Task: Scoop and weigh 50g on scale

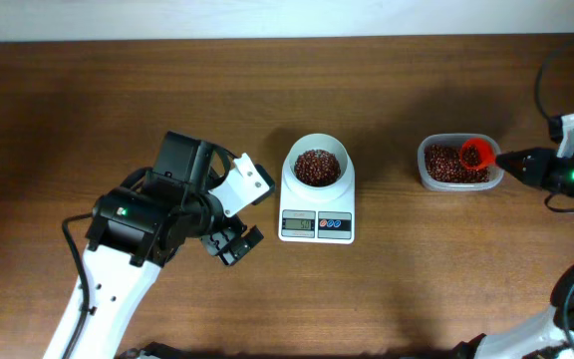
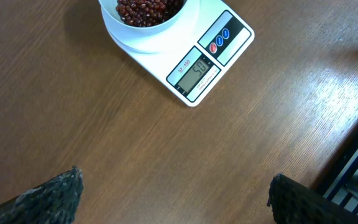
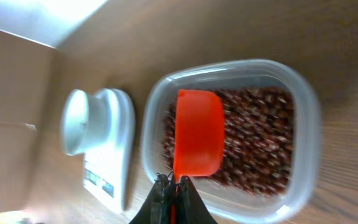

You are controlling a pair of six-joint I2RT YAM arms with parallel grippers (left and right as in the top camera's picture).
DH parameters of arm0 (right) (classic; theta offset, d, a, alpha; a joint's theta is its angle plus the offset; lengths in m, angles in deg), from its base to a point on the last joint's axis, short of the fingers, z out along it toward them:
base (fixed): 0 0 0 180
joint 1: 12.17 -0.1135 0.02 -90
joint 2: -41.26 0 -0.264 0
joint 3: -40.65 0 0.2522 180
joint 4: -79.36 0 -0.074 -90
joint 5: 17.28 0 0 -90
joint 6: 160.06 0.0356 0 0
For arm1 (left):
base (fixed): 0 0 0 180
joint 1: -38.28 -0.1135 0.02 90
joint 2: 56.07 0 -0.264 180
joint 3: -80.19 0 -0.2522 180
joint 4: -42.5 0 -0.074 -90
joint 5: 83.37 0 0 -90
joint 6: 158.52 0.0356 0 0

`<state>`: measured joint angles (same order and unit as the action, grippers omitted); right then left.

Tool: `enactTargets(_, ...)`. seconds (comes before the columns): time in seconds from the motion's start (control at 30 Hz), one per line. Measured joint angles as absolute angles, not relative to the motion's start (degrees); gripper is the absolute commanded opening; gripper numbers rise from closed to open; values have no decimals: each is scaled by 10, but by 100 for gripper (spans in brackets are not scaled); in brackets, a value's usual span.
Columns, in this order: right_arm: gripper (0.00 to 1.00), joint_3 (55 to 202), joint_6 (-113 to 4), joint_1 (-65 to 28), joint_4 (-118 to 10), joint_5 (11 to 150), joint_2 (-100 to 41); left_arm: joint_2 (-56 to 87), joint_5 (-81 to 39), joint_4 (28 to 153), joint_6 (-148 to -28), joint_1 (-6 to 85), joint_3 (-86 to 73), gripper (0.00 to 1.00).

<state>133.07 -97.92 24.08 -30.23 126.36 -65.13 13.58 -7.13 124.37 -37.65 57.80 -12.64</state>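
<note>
Where scale (image 1: pixel 316 205) stands, bean tub (image 1: pixel 421 166) sits apart — orange scoop (image 1: pixel 476 154) above it.

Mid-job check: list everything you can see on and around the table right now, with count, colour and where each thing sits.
scale: one, white, middle of the table, display toward the robot
bowl: one, white, on top of the scale
beans in the bowl: a heap, red-brown
tub: one, clear plastic, right of the scale, apart from it
beans in the tub: a layer, red-brown
scoop: one, orange-red, over the tub's right part
table: one, brown wood
left gripper: open, empty, left of the scale
right gripper: shut on the scoop's handle, at the tub
</note>
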Motion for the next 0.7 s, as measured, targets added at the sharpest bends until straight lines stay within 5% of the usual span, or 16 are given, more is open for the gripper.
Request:
enactTargets(0.4,4,1371,-942,-23,-303,727,-570,136,-71,1244,-377,578,-126,99)
enactTargets(0.7,4,1377,-885,-72,-313,569,-570,136,-71,1244,-377,578,-126,99)
